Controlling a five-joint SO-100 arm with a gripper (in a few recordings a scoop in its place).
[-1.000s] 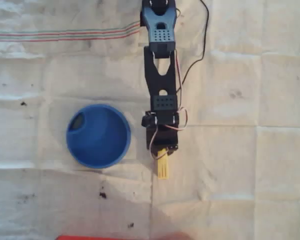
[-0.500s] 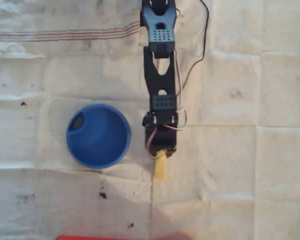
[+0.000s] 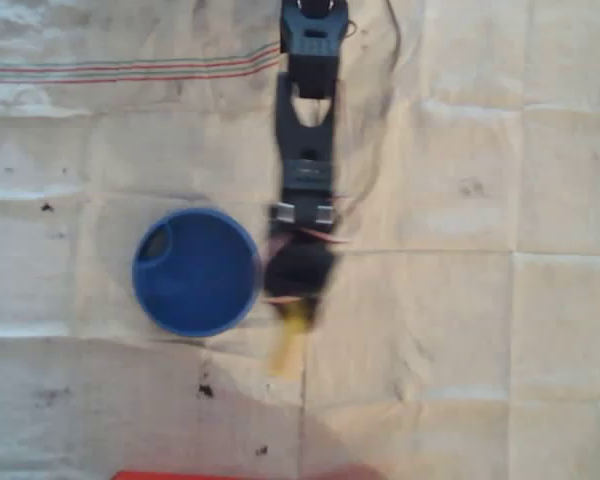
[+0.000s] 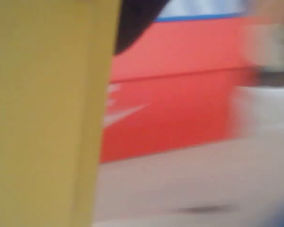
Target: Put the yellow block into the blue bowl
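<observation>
In the overhead view the yellow block (image 3: pixel 289 342) sticks out below my gripper (image 3: pixel 297 308), which is shut on its upper end and blurred by motion. The block hangs just right of and below the blue bowl (image 3: pixel 196 271), outside its rim. The bowl sits on the cloth with a dark patch inside near its upper left rim. In the wrist view the yellow block (image 4: pixel 47 113) is a tall bar very close to the lens on the left, with a dark finger tip (image 4: pixel 137 19) at the right of its upper end.
A wrinkled white cloth (image 3: pixel 460 330) covers the table, with dark specks (image 3: pixel 206 390) below the bowl. A red box (image 4: pixel 180 85) stands ahead in the wrist view; its red edge (image 3: pixel 240 475) shows at the bottom of the overhead view.
The arm has swung left toward the bowl, carrying the yellow block with it. The block now tilts down-left. The bowl has not moved.
</observation>
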